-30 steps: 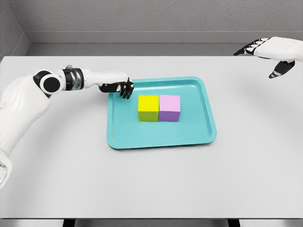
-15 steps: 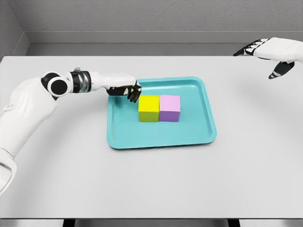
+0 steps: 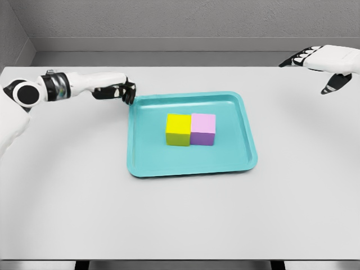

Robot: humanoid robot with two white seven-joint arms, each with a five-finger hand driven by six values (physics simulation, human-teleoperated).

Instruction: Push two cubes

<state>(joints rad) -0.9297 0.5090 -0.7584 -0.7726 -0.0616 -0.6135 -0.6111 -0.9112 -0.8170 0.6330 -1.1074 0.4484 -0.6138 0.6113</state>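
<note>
Hovering with curled, empty fingers, left hand [image 3: 118, 91] sits off teal tray's [image 3: 247, 147] far-left corner; yellow cube [image 3: 178, 129] touches pink cube [image 3: 203, 129], so one push shifts both

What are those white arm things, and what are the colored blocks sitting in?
Those are a robot's two arms, drawn by a computer simulation. The picture comes from a camera on the robot's head, looking down at a grey table. On the table lies a teal tray. Inside it sit two cubes, side by side and touching: a yellow cube and a pink cube. The left hand has dark, curled fingers and hovers just outside the tray's upper left corner, holding nothing. The right hand floats far off at the upper right with its fingers spread. Nothing is being held; the cubes are meant to be pushed.
</note>
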